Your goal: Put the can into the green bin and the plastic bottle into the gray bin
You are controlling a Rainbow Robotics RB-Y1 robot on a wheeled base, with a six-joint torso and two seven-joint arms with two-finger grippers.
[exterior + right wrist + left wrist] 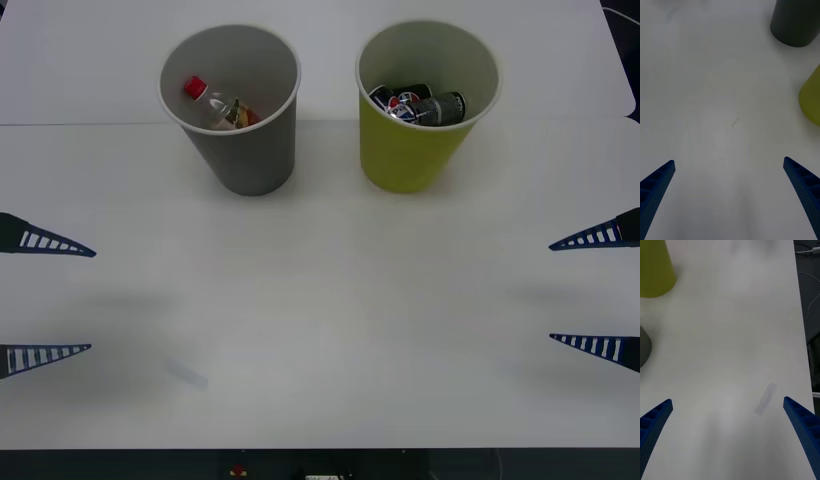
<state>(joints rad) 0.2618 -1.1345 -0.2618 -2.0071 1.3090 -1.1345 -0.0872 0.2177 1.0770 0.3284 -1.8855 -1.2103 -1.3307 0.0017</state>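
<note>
The plastic bottle (215, 105) lies inside the gray bin (245, 150), in the upper left part of the front view, with its red cap toward the left of the bin. Several cans lie inside the green bin (405, 155), in the upper right part, just beside the gray one but not touching it. All these things seem to be where the task wants them, so I judge the work as finished, and what remains is only to keep the arms away. The left claw (45, 298) hangs at the left edge of the frame, spread wide and holding nothing; the right claw (595, 290) at the right edge is the same. To do this last step well, each arm should stay low and at its own side, not swinging toward the bins, which could tip easily. The bench (320, 300) has much free room in the middle and front; its near edge runs along the bottom of the frame.
</note>
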